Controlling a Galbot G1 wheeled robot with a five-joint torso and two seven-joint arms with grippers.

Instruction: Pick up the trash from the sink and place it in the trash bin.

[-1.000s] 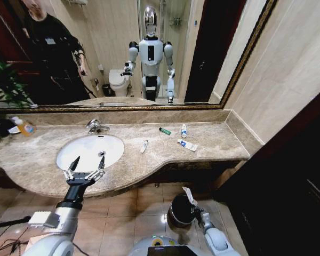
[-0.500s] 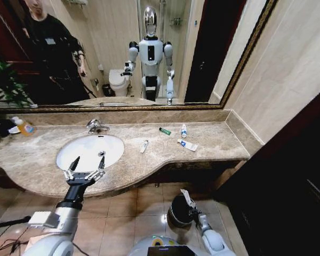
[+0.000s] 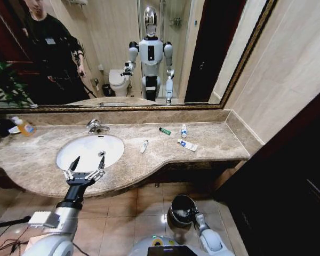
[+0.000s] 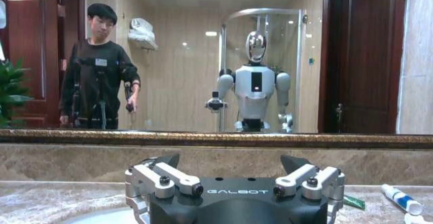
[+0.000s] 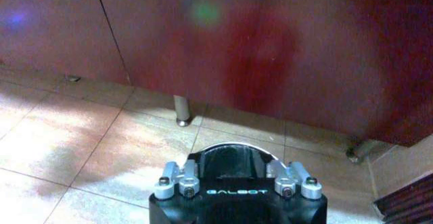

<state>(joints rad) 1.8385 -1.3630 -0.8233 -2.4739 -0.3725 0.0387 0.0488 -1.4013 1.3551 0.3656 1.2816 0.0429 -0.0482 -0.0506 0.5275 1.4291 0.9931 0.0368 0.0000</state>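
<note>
Now my left jaws (image 3: pixel 87 166) hover spread wide over the sink (image 3: pixel 90 151); my right jaws (image 3: pixel 191 212) sit at the trash bin (image 3: pixel 179 209) rim, partly open, whether still moving I cannot tell. Tubes (image 3: pixel 187 144) lie on the table (image 3: pixel 213 136).

You see the sink (image 3: pixel 90 152) at the counter's left, tubes (image 3: pixel 186 144) lying to its right, and the trash bin (image 3: pixel 182 210) on the floor nearer you.

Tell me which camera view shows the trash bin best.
The head view: the trash bin stands whole on the floor below the counter, the right tool at its rim. The right wrist view catches just an arc of rim; the left wrist view faces the mirror.
</note>
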